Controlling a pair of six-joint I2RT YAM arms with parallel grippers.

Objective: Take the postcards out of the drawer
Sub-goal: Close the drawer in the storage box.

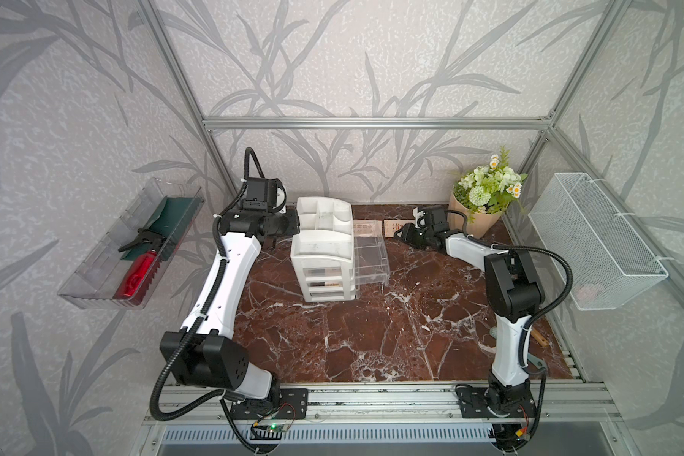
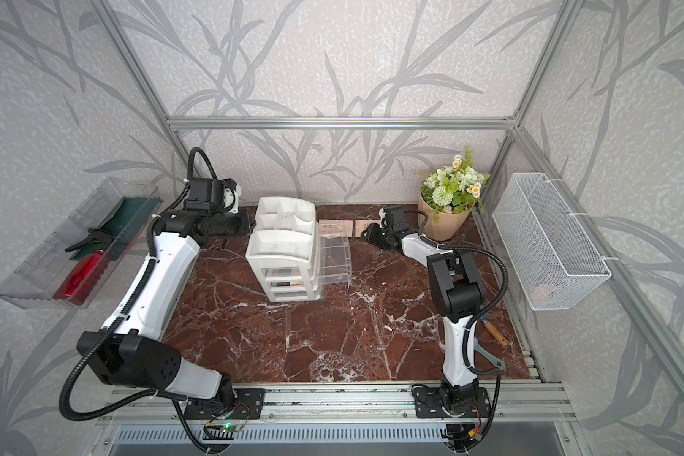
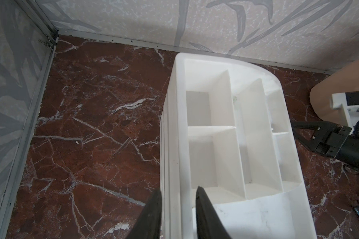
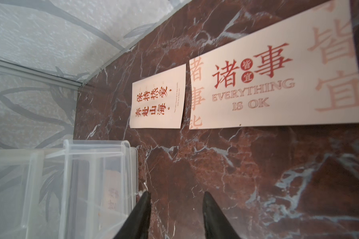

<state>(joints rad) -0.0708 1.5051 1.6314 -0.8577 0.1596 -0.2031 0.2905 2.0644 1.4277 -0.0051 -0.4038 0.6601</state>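
Two cream postcards printed with red characters lie flat on the marble at the back, a small one (image 4: 158, 101) (image 1: 366, 228) and a long one (image 4: 278, 87) (image 1: 395, 227). Another card (image 4: 111, 192) shows dimly through the clear drawer (image 4: 95, 165) (image 1: 370, 252), which is pulled out of the white organizer (image 1: 322, 244) (image 3: 226, 124). My right gripper (image 4: 175, 192) (image 1: 397, 235) is open and empty, low over the marble between the drawer and the long card. My left gripper (image 3: 178, 190) is part open above the organizer's side wall.
A flower pot (image 1: 478, 205) stands at the back right, close behind my right arm. On the right wall hangs a white wire basket (image 1: 597, 241). On the left wall hangs a clear tray (image 1: 95, 276) with a red bottle (image 1: 137, 276). Hand tools (image 2: 496, 335) lie at the front right.
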